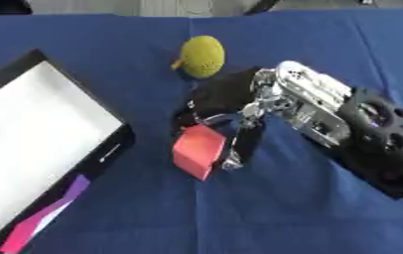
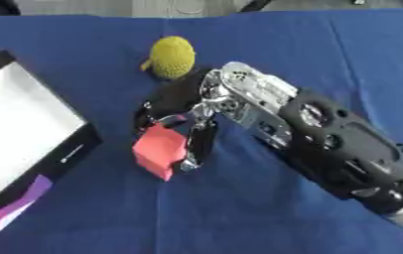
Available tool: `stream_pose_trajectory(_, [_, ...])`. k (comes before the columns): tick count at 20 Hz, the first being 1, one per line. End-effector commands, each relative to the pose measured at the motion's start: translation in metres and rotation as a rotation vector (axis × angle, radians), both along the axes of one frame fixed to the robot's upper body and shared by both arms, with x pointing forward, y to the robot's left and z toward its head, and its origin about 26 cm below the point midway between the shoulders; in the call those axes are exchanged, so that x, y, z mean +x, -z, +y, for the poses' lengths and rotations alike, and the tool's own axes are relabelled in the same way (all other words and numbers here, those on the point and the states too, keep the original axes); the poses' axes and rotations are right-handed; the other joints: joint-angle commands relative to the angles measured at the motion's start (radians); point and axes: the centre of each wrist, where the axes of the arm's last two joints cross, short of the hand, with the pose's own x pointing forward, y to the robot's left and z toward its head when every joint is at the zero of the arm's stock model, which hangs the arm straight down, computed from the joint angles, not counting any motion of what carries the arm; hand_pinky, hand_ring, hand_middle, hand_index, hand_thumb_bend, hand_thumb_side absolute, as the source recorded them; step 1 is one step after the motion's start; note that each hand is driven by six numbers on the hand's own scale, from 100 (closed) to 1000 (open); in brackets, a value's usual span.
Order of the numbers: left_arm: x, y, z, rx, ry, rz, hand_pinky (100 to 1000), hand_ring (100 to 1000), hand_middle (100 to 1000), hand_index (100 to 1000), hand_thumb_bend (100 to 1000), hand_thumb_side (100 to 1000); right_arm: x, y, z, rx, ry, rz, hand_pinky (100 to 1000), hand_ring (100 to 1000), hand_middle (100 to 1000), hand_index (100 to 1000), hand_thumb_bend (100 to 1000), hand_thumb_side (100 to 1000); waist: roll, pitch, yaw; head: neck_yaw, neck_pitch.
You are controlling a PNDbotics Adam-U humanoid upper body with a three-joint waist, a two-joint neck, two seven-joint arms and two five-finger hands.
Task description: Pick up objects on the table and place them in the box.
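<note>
A blue cloth [image 1: 309, 208] covers the whole table and fills most of the frame. At the left edge lies the box [image 1: 40, 144], a shallow black-rimmed tray with a white floor, set askew so that one corner points toward the upper left of the frame. A pink and purple strip [image 1: 44, 218] shows along its lower rim, near the lower left corner. Just left of centre sits a red block [image 1: 198, 150], an angular piece resting on the cloth, well apart from the box and not inside it. Above it, in the upper middle of the frame, lies a yellow-green knitted ball [image 1: 202, 56] with a small stub at its left side; it rests on the cloth, apart from the block. The robot's right arm [image 2: 353, 158], black with silver joints, comes in from the lower right and runs diagonally up toward the centre. Its right hand [image 1: 231, 99] reaches down over the red block, with dark fingers [image 1: 244, 144] curled along the block's right side and the thumb at its upper left, so the block sits pinched between them. The top of the hand lies just below the ball. The left hand shows in neither of the 2 views.
</note>
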Motion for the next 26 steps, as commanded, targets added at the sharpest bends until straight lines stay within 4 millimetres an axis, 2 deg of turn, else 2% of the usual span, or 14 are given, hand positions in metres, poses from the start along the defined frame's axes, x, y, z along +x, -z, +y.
stream_pose_trajectory(1, [-0.001,-0.011,0.001,0.023,0.005,-0.026,809,814,793,888,720,645,0.0,-0.005,0.0,-0.111,-0.066,-0.004,937,902,850,895,356,393,-0.01,-0.003,0.003,-0.002,0.005])
stream_pose_trajectory(3, [-0.001,-0.011,0.001,0.023,0.004,-0.025,809,814,792,887,719,645,-0.001,-0.006,0.001,-0.104,-0.068,-0.003,933,893,813,868,349,376,-0.011,-0.003,0.003,-0.001,0.005])
stream_pose_trajectory(10, [-0.001,-0.01,0.001,0.023,0.005,-0.024,811,814,791,886,716,645,0.001,-0.005,-0.001,-0.105,-0.054,-0.001,928,880,783,838,361,335,-0.012,-0.003,0.003,0.002,-0.001])
stream_pose_trajectory(11, [-0.001,-0.01,0.001,0.023,0.005,-0.024,811,814,791,885,716,645,0.001,-0.005,-0.001,-0.105,-0.053,-0.001,923,869,762,818,357,308,-0.012,-0.003,0.002,0.002,-0.001])
stream_pose_trajectory(17, [-0.002,-0.01,0.001,0.022,0.004,-0.023,812,814,791,885,714,646,-0.004,-0.015,0.0,-0.052,-0.063,0.006,901,808,664,726,252,204,-0.012,-0.006,0.0,-0.001,0.003])
stream_pose_trajectory(20, [-0.002,-0.01,0.001,0.022,0.002,-0.022,812,813,790,885,712,646,-0.012,-0.028,0.001,-0.006,-0.075,0.001,894,785,633,698,197,159,-0.012,-0.009,-0.001,-0.001,0.004])
stream_pose_trajectory(23, [-0.002,-0.009,0.002,0.021,-0.002,-0.021,812,813,790,885,711,646,-0.023,-0.051,-0.002,0.07,-0.085,-0.025,890,767,617,682,179,100,-0.01,-0.014,-0.004,0.003,0.005])
stream_pose_trajectory(26, [-0.003,-0.008,0.002,0.017,-0.005,-0.021,813,813,789,884,710,645,-0.036,-0.079,-0.007,0.151,-0.097,-0.062,889,752,602,667,160,100,-0.01,-0.022,-0.005,0.001,0.007])
